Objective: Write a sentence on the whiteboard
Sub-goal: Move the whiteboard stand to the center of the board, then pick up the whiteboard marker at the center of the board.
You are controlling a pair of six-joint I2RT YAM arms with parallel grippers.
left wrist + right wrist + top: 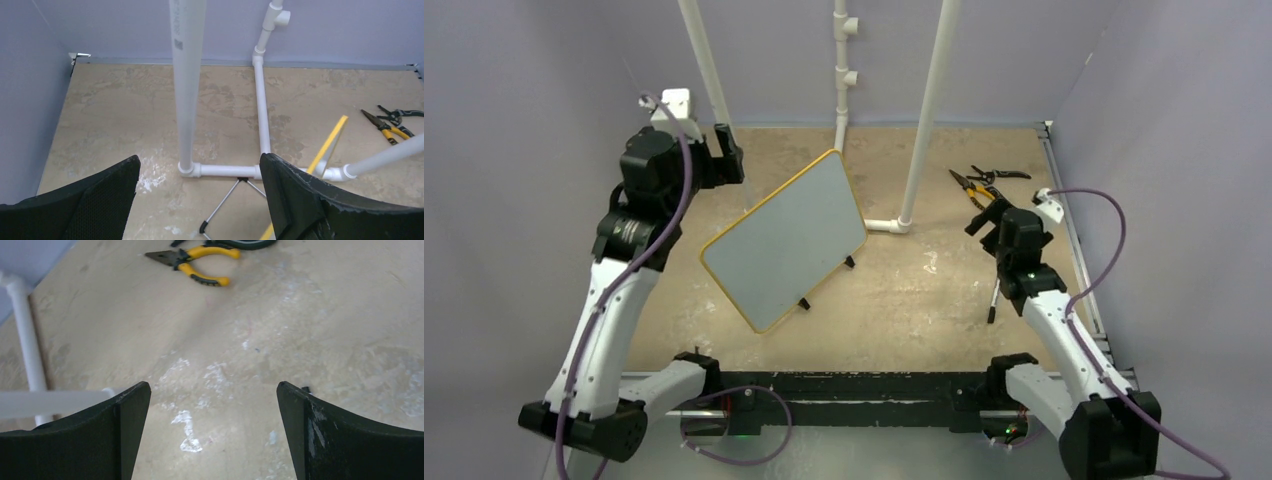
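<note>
Black fingers spread wide and empty on both the left gripper (199,170) and the right gripper (212,390). Mid-table, the whiteboard (784,240) leans on its stand with a blank face, so the sentence seems wholly left to write. Farther off lie yellow-handled pliers (972,188). Grey print on the white pipe (187,75) is illegible.

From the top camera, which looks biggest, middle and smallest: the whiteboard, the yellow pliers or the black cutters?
1. whiteboard, clearly largest.
2. yellow pliers and black cutters: too alike to rank.
</note>
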